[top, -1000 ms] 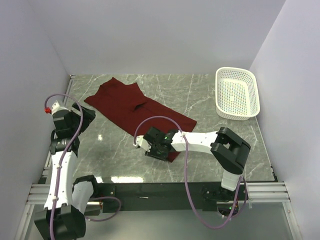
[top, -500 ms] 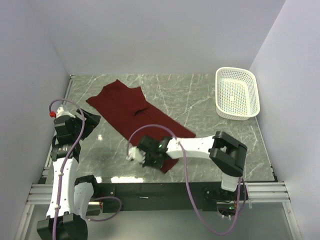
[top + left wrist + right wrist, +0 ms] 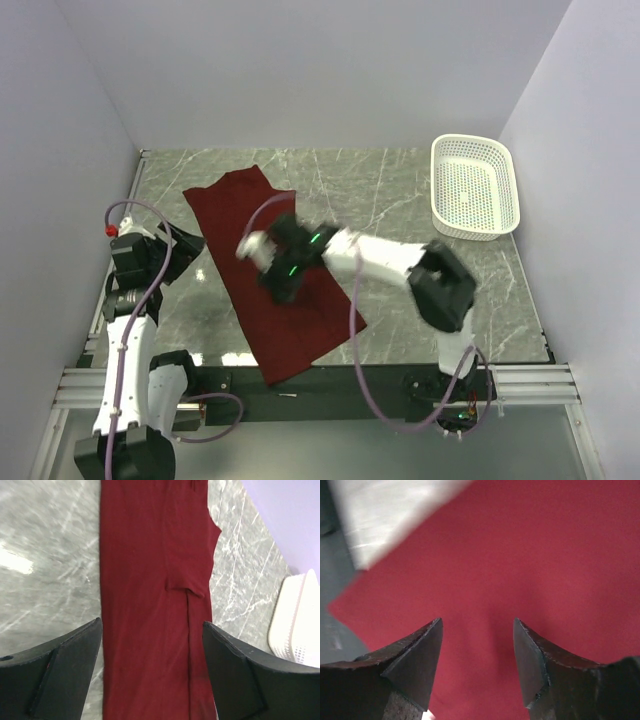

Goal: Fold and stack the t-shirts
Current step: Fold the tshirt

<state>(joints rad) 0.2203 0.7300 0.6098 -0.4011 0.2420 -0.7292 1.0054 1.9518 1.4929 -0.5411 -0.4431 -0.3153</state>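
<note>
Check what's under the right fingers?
The maroon t-shirt, spread in a long strip on the marble table. The right fingers stand open over it, nothing between them. Whatever lies beneath the cloth is covered.

Matt cloth t-shirt [image 3: 295, 330] on a glossy marble-patterned table [image 3: 400, 200]; the white basket [image 3: 474, 230] looks plastic.

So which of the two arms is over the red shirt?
The right arm: its open jaws hang above the maroon t-shirt. The left arm stands off to the side of it.
</note>
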